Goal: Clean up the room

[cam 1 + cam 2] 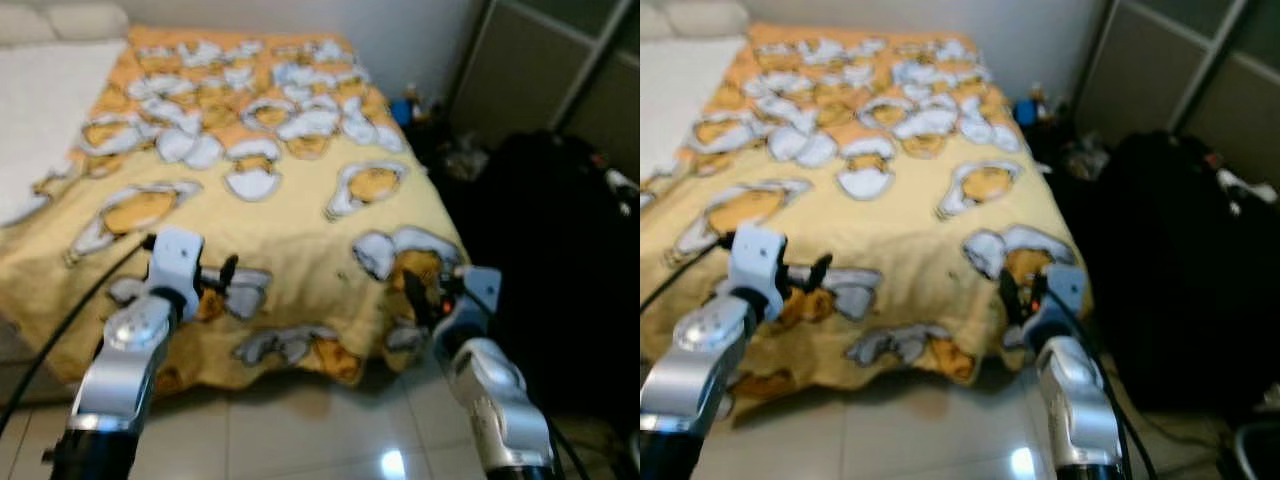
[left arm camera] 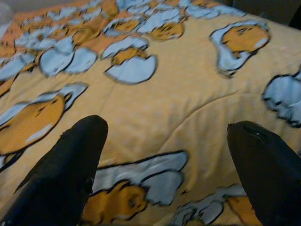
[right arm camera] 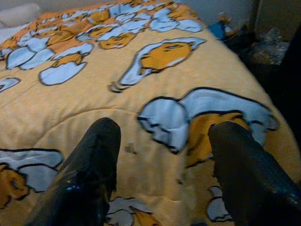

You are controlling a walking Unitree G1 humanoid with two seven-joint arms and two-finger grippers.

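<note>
A yellow blanket printed with white and orange cartoon shapes covers the bed and hangs over its foot end. My left gripper is raised over the blanket's near left part, open, its black fingers spread wide with nothing between them. My right gripper hovers by the blanket's near right corner, also open, its fingers apart above the fabric. Neither gripper touches the blanket as far as I can see.
A white pillow and sheet lie at the bed's far left. A large black mass stands right of the bed before sliding closet doors. Small clutter sits by the far right corner. Glossy tiled floor lies below.
</note>
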